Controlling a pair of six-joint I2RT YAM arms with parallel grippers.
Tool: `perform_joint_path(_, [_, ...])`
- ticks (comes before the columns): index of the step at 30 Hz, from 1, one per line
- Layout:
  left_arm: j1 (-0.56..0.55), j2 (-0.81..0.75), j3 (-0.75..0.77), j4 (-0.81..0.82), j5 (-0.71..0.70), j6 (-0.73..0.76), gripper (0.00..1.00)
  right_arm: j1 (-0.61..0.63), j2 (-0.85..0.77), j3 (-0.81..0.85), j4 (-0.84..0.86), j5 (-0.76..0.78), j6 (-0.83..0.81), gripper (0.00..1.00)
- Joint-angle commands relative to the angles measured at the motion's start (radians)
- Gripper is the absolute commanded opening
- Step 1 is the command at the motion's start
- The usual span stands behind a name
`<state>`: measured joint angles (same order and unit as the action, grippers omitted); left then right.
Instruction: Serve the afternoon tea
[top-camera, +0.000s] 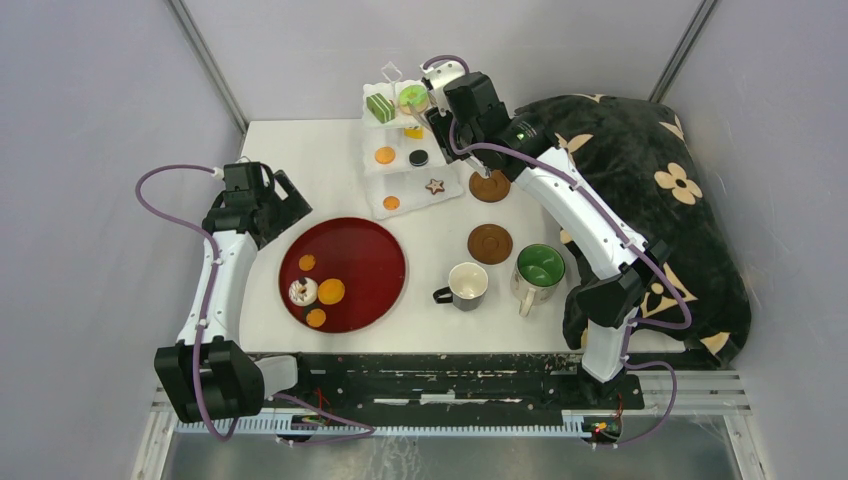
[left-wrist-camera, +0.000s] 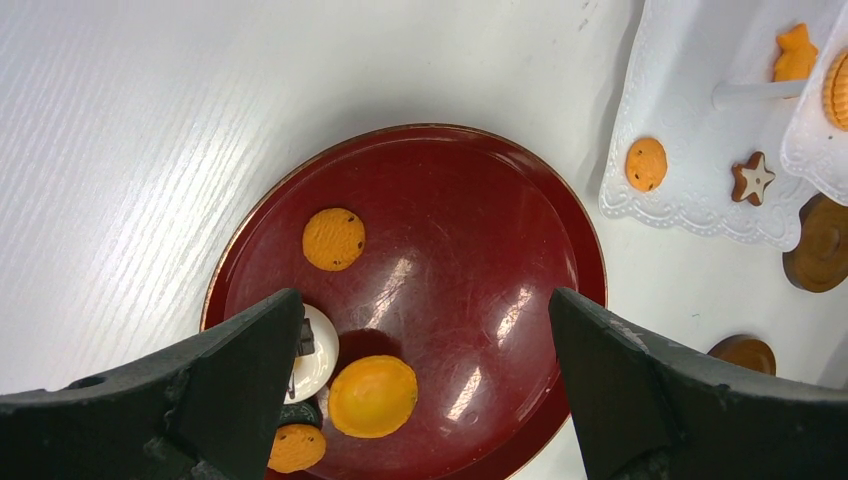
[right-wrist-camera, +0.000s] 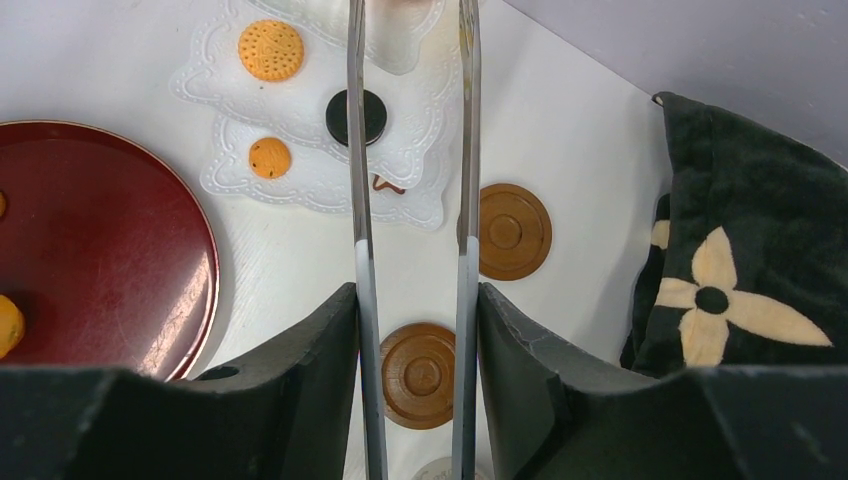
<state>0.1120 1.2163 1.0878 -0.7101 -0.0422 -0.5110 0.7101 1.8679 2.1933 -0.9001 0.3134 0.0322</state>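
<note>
From above, my left end effector (top-camera: 285, 205) hangs over the surface (top-camera: 320, 160) at the far-left rim of the dark red tray (top-camera: 370, 250). My right end effector (top-camera: 437, 118) is beside the top of the white three-tier stand (top-camera: 410, 180), where the green donut (top-camera: 413, 97) and green striped cake (top-camera: 380, 107) sit. The white mug (top-camera: 467, 284) and green-lined mug (top-camera: 538, 268) stand near a brown coaster (top-camera: 490, 243).

My left wrist camera shows my fingers (left-wrist-camera: 240, 370) spread wide, gripping nothing, above orange discs (left-wrist-camera: 333, 239) on the tray.

My right wrist camera shows me clamped on the metal tongs (right-wrist-camera: 357, 150), blades apart.
</note>
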Motion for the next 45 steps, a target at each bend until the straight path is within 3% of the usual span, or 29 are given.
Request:
perform_joint_path(1, [0.004, -0.005, 0.026, 0.041, 0.020, 0.032, 0.99, -0.005, -0.039, 0.041, 0.056, -0.003, 0.015, 0.50])
perform_joint_path(15, [0.004, -0.005, 0.036, 0.037, 0.020, 0.028, 1.00, -0.004, -0.175, -0.039, 0.049, -0.053, 0.034, 0.47])
perform_joint_path(34, [0.004, -0.018, 0.032, 0.037, 0.036, 0.036, 1.00, 0.034, -0.510, -0.446, 0.072, -0.354, -0.013, 0.41])
perform_joint_path(41, [0.002, -0.025, 0.005, 0.034, 0.031, 0.022, 1.00, 0.109, -0.523, -0.550, 0.108, -0.394, 0.018, 0.40])
perform_joint_path(45, [-0.052, 0.022, 0.093, 0.042, 0.033, 0.020, 0.99, 0.110, -0.523, -0.583, 0.122, -0.361, 0.048, 0.40])
